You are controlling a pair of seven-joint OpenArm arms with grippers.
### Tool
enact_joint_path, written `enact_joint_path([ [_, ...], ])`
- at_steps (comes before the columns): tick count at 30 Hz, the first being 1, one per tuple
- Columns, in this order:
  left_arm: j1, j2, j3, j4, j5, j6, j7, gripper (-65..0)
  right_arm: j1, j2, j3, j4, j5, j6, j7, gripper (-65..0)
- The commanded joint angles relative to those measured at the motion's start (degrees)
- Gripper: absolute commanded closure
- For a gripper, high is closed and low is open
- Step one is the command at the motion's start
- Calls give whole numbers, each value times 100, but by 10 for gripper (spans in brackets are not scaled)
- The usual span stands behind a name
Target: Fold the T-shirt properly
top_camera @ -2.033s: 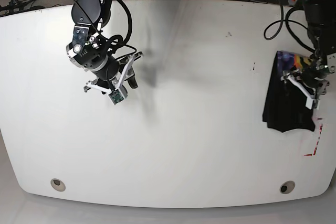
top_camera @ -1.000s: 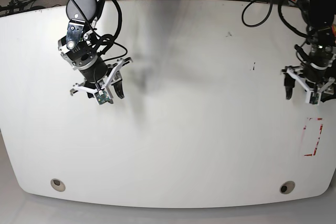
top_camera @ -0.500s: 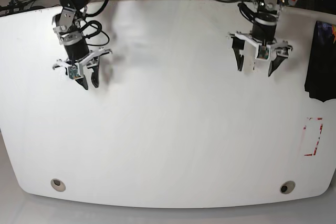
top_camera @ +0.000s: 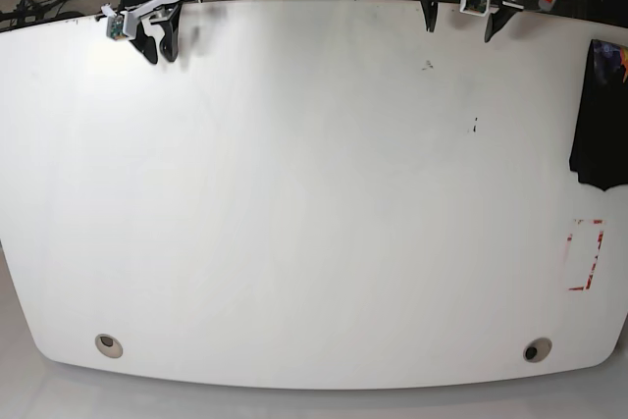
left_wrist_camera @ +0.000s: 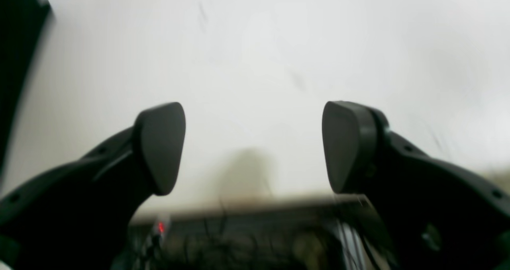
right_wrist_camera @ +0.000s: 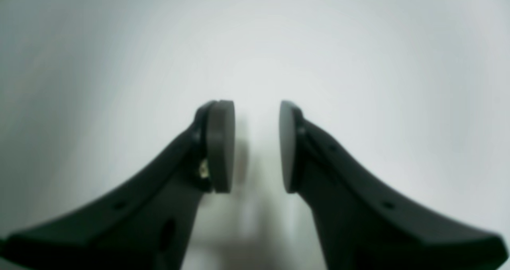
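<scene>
Black T-shirt at table edge, far from both jaws (left wide, right narrowly parted, empty)

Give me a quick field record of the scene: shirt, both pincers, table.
shirt: black T-shirt, folded, at the table's far right edge, partly cut off by the base view
left pincer: open, empty, at the table's back edge
right pincer: narrow gap, empty, at the back corner on the other side
table: white table, red marking near the shirt
contact: neither pincer touches the shirt
</scene>
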Motion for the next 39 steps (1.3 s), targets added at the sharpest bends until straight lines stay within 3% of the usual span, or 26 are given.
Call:
enact_joint_path([
  [1,642,63,26,112,-33,43,-191,-499,-454,74,21,175,411,89,193,-174],
  [5,1196,72,114,95,-384,43,-191,-497,-1114,74,12,237,807,142,202,-174],
  [10,1759,-139,123,-90,-938,43,-182,-497,-1790,30,3,167,868,617,202,-174],
  [16,1759,-368,140,-1180,-1254,43,-191,-497,-2160,-58,-41,-633,868,779,202,-174],
  [19,1328,-412,140,-1874,-1263,43,-191,-497,-2019,-49,-59,-1179,815,779,202,-174],
  [25,124,-394,193,-3853,-1211,43,-182,-497,-1289,-85,-472,-2462,-371,779,202,-174],
  [30,-729,-420,554,-5198,-1254,43,-173,-497,-595,-85,-692,-3535,-793,779,202,-174],
  [36,-1986,-394,633,-7184,-1228,43,-173,-497,469,39,-920,-4827,-1338,80,202,-174],
  [39,-2575,-385,633,-8046,-1228,26,-173,-497,900,74,-920,-5337,-1541,-78,202,-176],
])
